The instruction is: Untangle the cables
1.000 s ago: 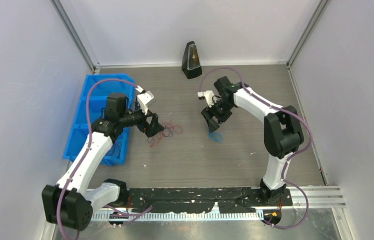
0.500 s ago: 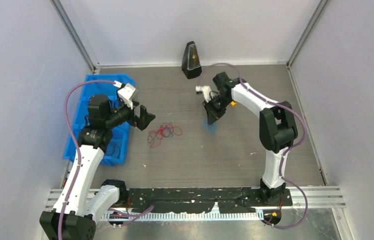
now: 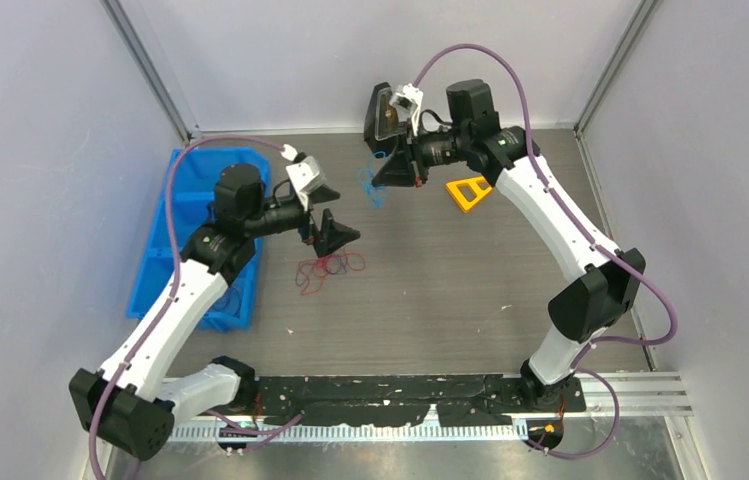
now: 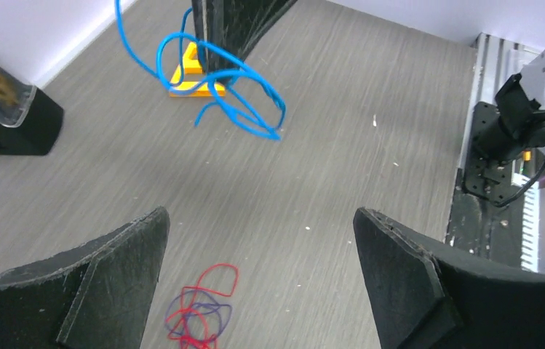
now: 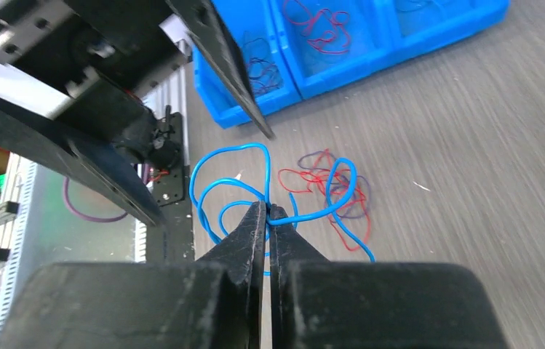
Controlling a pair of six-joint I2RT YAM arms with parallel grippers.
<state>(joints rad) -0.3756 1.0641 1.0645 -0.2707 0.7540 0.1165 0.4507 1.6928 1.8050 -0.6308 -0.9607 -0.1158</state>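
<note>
We count two robot arms, each ending in one gripper: the left gripper (image 3: 335, 235) and the right gripper (image 3: 387, 172). We see one blue cable (image 3: 370, 188) and one tangle of red and purple cables (image 3: 325, 268), whose strands we cannot count apart. There is one blue bin (image 3: 155, 270); three of its compartments show in the right wrist view, each with a small bundle of wires. We also count one black metronome (image 3: 378, 110) and one orange triangle (image 3: 468, 191)
</note>
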